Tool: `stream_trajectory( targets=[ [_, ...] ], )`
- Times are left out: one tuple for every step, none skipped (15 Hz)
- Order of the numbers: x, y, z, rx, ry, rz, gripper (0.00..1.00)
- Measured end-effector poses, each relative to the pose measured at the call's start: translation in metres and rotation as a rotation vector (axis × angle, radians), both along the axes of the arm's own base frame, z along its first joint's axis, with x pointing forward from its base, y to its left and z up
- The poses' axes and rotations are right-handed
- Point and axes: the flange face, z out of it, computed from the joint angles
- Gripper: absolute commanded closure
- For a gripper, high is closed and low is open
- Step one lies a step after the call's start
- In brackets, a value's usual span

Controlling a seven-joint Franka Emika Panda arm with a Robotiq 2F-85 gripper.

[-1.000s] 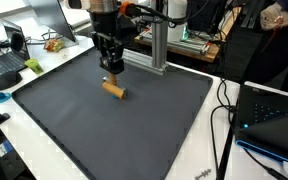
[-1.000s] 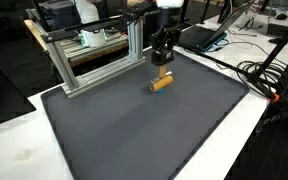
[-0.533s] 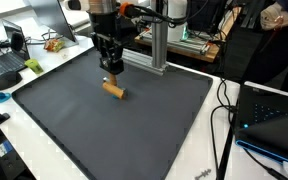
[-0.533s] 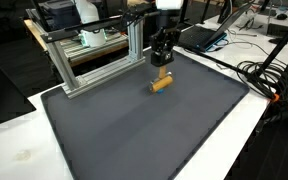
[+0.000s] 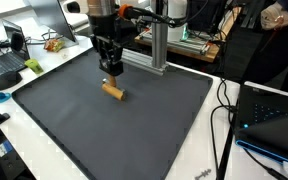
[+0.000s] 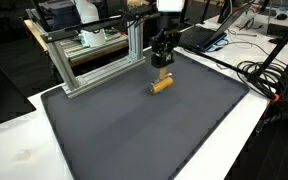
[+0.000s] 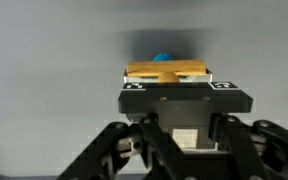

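Observation:
In both exterior views my gripper [image 5: 109, 66] [image 6: 162, 60] hangs low over the far part of a dark mat [image 5: 104, 130] [image 6: 134, 130]. It is shut on a black mount, which spans the gap between the fingertips in the wrist view [image 7: 172, 78]. A small blue patch [image 7: 164, 58] shows just beyond the mount. A wooden cylinder [image 5: 114, 90] [image 6: 161, 84] shows just below and in front of the gripper, part of what it holds.
An aluminium frame [image 5: 154, 45] [image 6: 94, 55] stands at the mat's far edge, close behind the gripper. Laptops [image 5: 4, 55] [image 6: 204, 35] and cables [image 5: 224, 110] [image 6: 264, 75] lie on the white table around the mat.

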Motion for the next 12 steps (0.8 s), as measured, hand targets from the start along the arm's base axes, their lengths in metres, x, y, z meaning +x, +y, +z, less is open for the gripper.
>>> stream_trajectory(
  targets=[
    [0.0, -0.0001, -0.0005, 0.0, 0.004, 0.0, 0.78],
    [-0.0002, -0.0002, -0.0008, -0.001, 0.009, -0.001, 0.78],
    [-0.0003, -0.0002, -0.0011, -0.002, 0.015, -0.001, 0.78],
    [-0.0004, -0.0002, -0.0015, -0.003, 0.021, -0.002, 0.78],
    [-0.0001, -0.0002, -0.0019, -0.003, 0.024, -0.002, 0.78],
    [0.0003, -0.0002, -0.0021, -0.004, 0.027, -0.002, 0.78],
    [0.0007, -0.0001, -0.0025, -0.004, 0.027, -0.002, 0.78],
    [0.0009, 0.0001, -0.0028, -0.004, 0.028, -0.002, 0.78],
    [0.001, 0.0002, -0.0029, -0.004, 0.027, -0.002, 0.78],
    [0.0012, 0.0005, -0.0029, -0.003, 0.026, -0.001, 0.78],
    [0.0015, 0.0007, -0.0031, -0.004, 0.024, 0.0, 0.78],
    [0.002, 0.001, -0.0031, -0.003, 0.02, 0.0, 0.78]
  ],
)
